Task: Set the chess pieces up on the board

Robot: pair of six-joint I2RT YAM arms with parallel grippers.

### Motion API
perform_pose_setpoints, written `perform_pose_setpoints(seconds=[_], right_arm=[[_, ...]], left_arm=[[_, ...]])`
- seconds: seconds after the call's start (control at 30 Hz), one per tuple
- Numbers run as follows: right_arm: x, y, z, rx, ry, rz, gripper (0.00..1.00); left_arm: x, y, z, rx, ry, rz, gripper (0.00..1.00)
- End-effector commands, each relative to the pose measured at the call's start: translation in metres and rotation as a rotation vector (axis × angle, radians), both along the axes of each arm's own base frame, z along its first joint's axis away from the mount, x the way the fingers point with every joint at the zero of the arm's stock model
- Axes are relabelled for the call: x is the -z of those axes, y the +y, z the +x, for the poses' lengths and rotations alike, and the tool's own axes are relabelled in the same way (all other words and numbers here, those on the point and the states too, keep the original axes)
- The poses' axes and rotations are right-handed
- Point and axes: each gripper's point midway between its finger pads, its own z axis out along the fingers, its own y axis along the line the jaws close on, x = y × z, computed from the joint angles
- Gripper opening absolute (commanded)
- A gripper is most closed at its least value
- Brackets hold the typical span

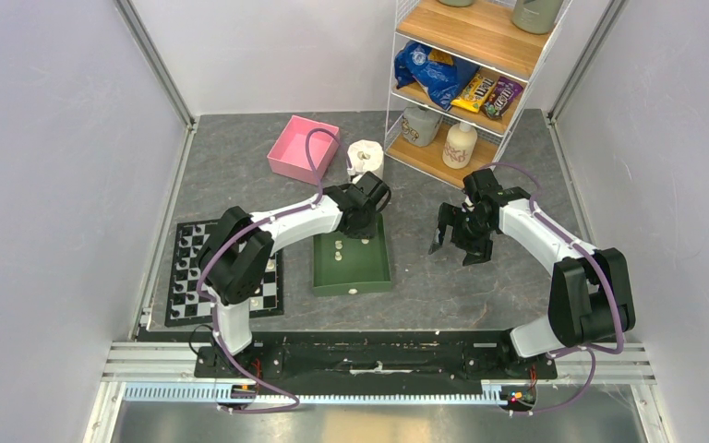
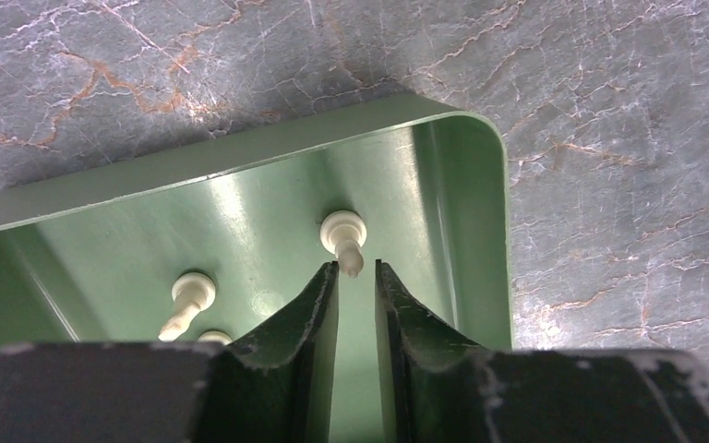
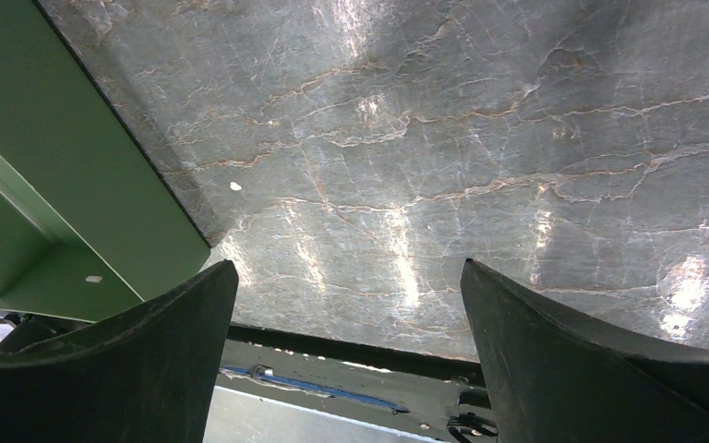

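Observation:
The checkered board (image 1: pixel 270 293) lies at the left with several dark chess pieces (image 1: pixel 187 269) on its left columns. A few more pieces (image 1: pixel 338 246) stand in the green tray (image 1: pixel 383 268). My left gripper (image 1: pixel 366 227) hangs over the tray's far right corner. In the left wrist view its jaws (image 2: pixel 357 268) stand narrowly apart, with the top of one piece (image 2: pixel 342 232) just at the fingertips, not clamped. Two other pieces (image 2: pixel 189 300) stand to its left. My right gripper (image 1: pixel 456 245) is wide open and empty above bare table right of the tray (image 3: pixel 74 185).
A pink box (image 1: pixel 303 148) and a white paper roll (image 1: pixel 366 159) sit behind the tray. A wire shelf (image 1: pixel 462 78) with snack bags and bottles stands at the back right. White walls close in both sides; a metal rail (image 1: pixel 378 355) runs along the near edge.

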Motion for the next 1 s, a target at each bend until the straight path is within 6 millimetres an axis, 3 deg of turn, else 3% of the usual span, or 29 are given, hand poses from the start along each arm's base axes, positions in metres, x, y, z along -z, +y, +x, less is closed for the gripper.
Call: perform_pose_setpoints(seconds=[0.0, 0.17, 0.4, 0.53, 0.73, 0.97], right_arm=[[-0.001, -0.003, 0.003, -0.007, -0.021, -0.009, 0.99], [-0.001, -0.002, 0.003, -0.007, -0.017, -0.009, 0.99], [-0.002, -0.002, 0.003, -0.006, -0.018, -0.005, 0.99], [-0.002, -0.002, 0.003, -0.004, -0.017, -0.005, 0.99], [-0.001, -0.001, 0.004, -0.002, -0.012, -0.003, 0.99], [-0.002, 0.0, 0.007, -0.006, -0.015, 0.002, 0.99]], left_arm=[[-0.012, -0.007, 0.014, -0.028, -0.045, -0.021, 0.26], [-0.011, -0.008, 0.013, -0.026, -0.043, -0.02, 0.23], [-0.016, -0.003, 0.013, -0.029, -0.055, -0.007, 0.02], [-0.037, 0.007, 0.012, -0.05, -0.099, -0.011, 0.02], [-0.083, 0.024, 0.004, -0.058, -0.171, -0.059, 0.02], [-0.101, 0.045, -0.016, -0.072, -0.158, -0.073, 0.02]])
